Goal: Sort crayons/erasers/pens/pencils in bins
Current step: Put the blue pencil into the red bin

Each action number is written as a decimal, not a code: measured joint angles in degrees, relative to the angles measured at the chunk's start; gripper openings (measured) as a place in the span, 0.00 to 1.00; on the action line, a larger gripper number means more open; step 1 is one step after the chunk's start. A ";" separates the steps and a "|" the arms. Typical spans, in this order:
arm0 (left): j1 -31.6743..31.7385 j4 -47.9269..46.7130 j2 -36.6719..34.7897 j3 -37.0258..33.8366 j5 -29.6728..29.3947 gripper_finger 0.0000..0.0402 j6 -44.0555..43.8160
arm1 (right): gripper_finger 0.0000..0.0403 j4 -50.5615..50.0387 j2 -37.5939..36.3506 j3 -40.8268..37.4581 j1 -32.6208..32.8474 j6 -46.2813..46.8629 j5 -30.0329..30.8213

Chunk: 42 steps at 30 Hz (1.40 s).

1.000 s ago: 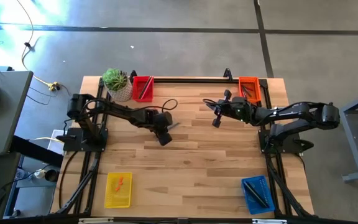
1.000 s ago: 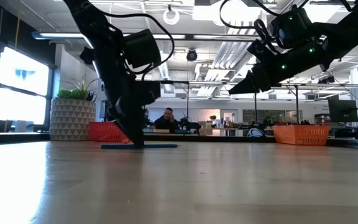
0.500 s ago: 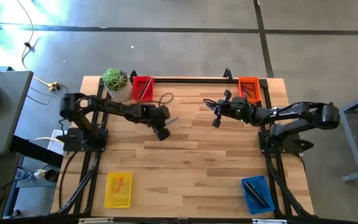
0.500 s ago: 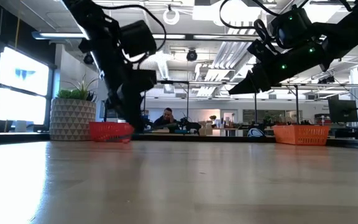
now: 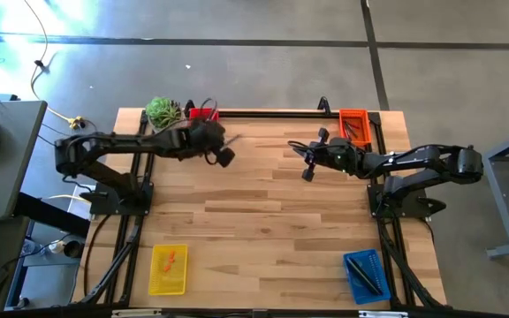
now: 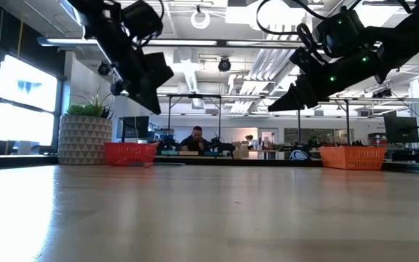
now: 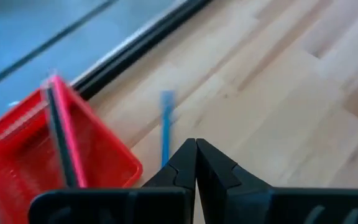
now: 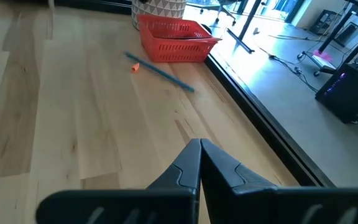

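Observation:
A thin blue pencil [image 8: 160, 73] lies flat on the table just to the right of the red bin [image 8: 176, 40], and it also shows as a pencil [image 7: 166, 124] in the left wrist view. A short orange crayon [image 8: 135, 66] lies on the table by the pencil's left end. My left gripper [image 5: 225, 159] hangs shut above the table beside the red bin [image 5: 203, 113], slanting down, with nothing between its fingers [image 7: 196, 146]. My right gripper [image 5: 306, 174] waits shut in the air right of centre, holding nothing [image 8: 199, 146].
The orange bin [image 5: 353, 124] stands at the far right. The yellow bin [image 5: 168, 284], with a crayon in it, is at the near left. The blue bin [image 5: 374, 287], holding blue sticks, is at the near right. A potted plant [image 5: 162, 112] stands left of the red bin.
My left gripper has risen from the table's middle and swung toward the far edge and the red bin, tipping to a flatter slant. The blue pencil lay under its fingertips a second ago and now lies by the red bin.

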 joint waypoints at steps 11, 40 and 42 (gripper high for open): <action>5.51 -0.62 7.15 4.22 19.55 0.00 10.41 | 0.00 1.14 0.02 0.00 0.22 -0.22 -0.10; 9.31 11.49 3.85 -16.27 14.05 0.27 -2.18 | 0.00 1.29 0.02 0.00 0.92 -0.46 -2.49; 9.57 11.77 5.38 -16.27 13.90 0.28 -2.05 | 0.00 1.30 0.02 0.00 0.92 -0.46 -2.48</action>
